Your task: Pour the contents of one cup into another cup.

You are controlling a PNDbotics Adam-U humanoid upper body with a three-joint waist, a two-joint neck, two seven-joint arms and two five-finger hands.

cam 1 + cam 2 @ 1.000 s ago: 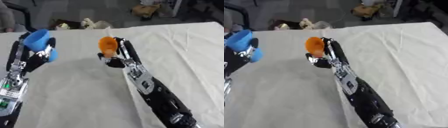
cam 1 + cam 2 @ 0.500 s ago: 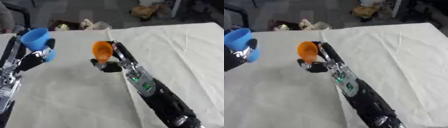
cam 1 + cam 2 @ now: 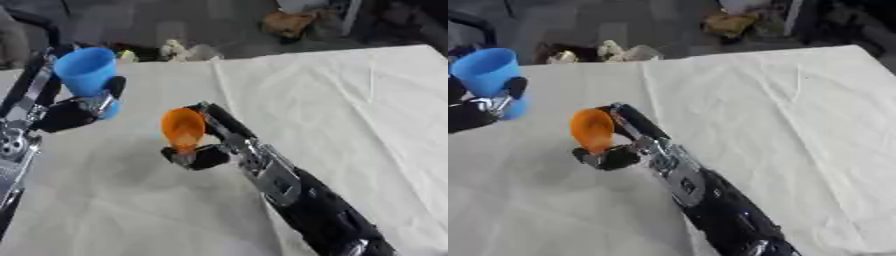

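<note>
A humanoid robot holds two cups above a cloth-covered worktop [image 3: 350, 100], midway through a pouring task. Its right hand [image 3: 210, 142] is clamped on an orange cup [image 3: 183, 129], fingers behind the cup and thumb curled under its base, and the cup stands nearly upright, its open mouth at the top. The left hand [image 3: 74, 110] is closed around the lower part of a blue cup [image 3: 87, 74], which stands nearly upright with its open mouth at the top, near the left edge of the left eye view. The two cups are apart, the orange one lower and to the right of the blue one, both clear of the cloth. What the orange cup holds cannot be made out.

The step in hand appears to be bringing the cups together before the pour. The next move would seem to call for bringing the blue cup over toward the lower orange cup, then tipping the blue one. Held nearly upright, the orange cup is not about to spill onto the cloth. Clutter lies on the floor [image 3: 175, 20] beyond the worktop's far edge.
</note>
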